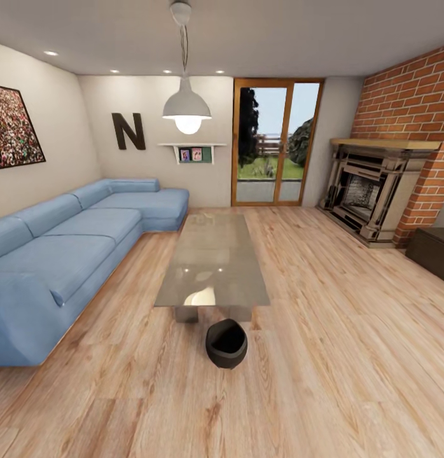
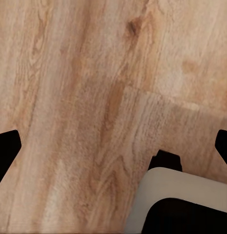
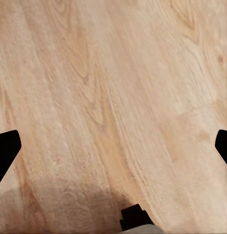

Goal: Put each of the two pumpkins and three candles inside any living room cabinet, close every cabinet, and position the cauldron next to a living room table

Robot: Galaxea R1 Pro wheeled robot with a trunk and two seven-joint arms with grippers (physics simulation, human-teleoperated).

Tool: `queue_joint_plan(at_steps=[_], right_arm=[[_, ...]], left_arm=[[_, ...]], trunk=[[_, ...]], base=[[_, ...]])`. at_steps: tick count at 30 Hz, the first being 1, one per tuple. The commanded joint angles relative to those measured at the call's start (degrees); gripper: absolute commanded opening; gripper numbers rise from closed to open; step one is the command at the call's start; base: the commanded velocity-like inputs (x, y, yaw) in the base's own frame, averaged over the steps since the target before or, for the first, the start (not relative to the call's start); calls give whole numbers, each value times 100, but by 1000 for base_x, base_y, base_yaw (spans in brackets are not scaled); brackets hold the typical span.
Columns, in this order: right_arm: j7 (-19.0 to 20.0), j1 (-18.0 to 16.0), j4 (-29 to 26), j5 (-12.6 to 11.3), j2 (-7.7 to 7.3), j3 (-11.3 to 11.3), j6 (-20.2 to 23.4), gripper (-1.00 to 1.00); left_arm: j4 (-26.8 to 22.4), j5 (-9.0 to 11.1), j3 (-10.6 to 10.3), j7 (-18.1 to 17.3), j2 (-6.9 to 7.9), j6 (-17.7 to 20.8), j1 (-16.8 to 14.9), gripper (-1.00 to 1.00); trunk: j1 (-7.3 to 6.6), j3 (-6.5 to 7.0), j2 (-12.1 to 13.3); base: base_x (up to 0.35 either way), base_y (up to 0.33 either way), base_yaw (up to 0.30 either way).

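Head cam: I'm facing the living rm. Cauldron [image 1: 226, 344] sits on the plank floor [image 1: 324, 356], just beside the near end of the table [image 1: 212, 261], upright, mouth up. Blue sofa [image 1: 69, 248] along the left wall, brick fireplace [image 1: 371, 191] right, dark cabinet [image 1: 433, 253] corner at far right edge, drawers can't be judged from here. Wrist cams: left pincer [image 2: 113, 146] released, tips wide apart over bare floor; right pincer [image 3: 113, 146] likewise released, nothing btw tips.
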Motion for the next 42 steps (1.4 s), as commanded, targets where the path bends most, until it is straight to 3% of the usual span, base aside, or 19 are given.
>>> queue_joint_plan(at_steps=[1,12,23,29,36,42], right_arm=[[-12,-7,45,-28,5,46,-19,100],[-21,-6,78,-28,6,49,-18,100],[-22,-5,61,-6,5,49,40,100],[-29,0,64,1,6,49,213,100],[-21,2,24,-4,9,49,264,100],[-21,2,42,-5,5,49,279,100]], left_arm=[[-1,38,-50,17,0,-17,36,100],[-2,36,-51,17,-10,-117,130,100],[-13,52,-57,85,-7,-100,135,100],[-13,79,-54,63,220,-102,151,100],[-7,103,-37,44,3,-108,154,100],[-6,108,-33,43,-20,-106,153,100]], trunk=[[-23,12,38],[-264,210,479],[-264,210,479],[-264,210,479],[-264,210,479],[-264,210,479]], base=[[0,0,0],[0,0,0],[0,0,0],[0,0,0],[0,0,0],[0,0,0]])
